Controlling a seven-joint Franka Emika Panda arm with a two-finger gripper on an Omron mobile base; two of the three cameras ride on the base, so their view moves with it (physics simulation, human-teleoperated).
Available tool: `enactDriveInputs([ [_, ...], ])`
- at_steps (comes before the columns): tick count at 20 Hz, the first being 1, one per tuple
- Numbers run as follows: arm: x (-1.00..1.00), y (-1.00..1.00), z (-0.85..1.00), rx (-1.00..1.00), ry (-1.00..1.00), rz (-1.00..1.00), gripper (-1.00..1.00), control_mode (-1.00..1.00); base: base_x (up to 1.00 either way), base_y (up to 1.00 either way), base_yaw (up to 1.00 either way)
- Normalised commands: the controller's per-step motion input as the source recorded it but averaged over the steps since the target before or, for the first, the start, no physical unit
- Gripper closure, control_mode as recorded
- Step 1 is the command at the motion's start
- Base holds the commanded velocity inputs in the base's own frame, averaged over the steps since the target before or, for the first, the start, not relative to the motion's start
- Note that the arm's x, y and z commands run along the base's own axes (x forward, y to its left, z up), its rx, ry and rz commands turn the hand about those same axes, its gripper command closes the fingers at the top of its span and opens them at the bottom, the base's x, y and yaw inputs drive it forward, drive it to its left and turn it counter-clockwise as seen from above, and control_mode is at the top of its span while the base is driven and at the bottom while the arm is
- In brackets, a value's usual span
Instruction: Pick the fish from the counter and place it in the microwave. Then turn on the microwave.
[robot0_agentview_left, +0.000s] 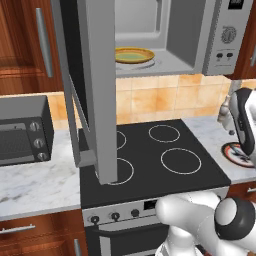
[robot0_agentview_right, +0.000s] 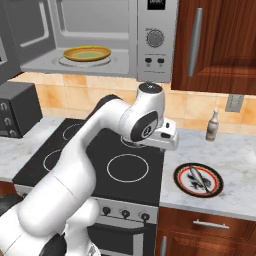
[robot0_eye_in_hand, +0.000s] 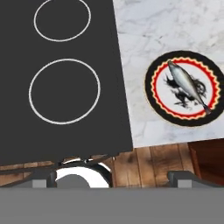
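Observation:
The fish (robot0_eye_in_hand: 188, 83) is slender and silvery-grey and lies diagonally on a red-rimmed plate (robot0_eye_in_hand: 159, 103) on the white marble counter (robot0_eye_in_hand: 157, 35). The right base view has the fish (robot0_agentview_right: 197, 177) on the counter right of the stove. My gripper (robot0_eye_in_hand: 113, 178) is open, its fingertips (robot0_eye_in_hand: 43, 179) wide apart with nothing between them. It hovers over the stove's front right corner, left of the plate and well above it. The microwave (robot0_agentview_right: 156, 40) hangs above the stove with its door (robot0_agentview_left: 95, 75) swung open. A yellow plate (robot0_agentview_right: 86, 53) sits inside.
The black four-ring stovetop (robot0_agentview_right: 125, 165) lies under the arm. A dark toaster oven (robot0_agentview_left: 22, 132) stands on the left counter. A small bottle (robot0_agentview_right: 213, 126) is by the back wall, right of the stove. The open door hangs low over the stove's left side.

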Motion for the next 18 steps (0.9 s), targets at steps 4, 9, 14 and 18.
enactDriveInputs([
  [4, 0.28, -0.43, -0.31, -0.01, 0.06, 0.00, -1.00, -1.00, 0.00, 0.00, 0.00],
  [9, 0.19, -0.40, -0.33, -0.01, 0.05, 0.00, -1.00, -1.00, 0.00, 0.00, 0.00],
  [14, 0.03, -0.33, -0.34, -0.01, 0.01, 0.00, -1.00, -1.00, 0.00, 0.00, 0.00],
  [18, 0.12, -0.21, -0.34, -0.02, 0.01, 0.00, -1.00, -1.00, 0.00, 0.00, 0.00],
])
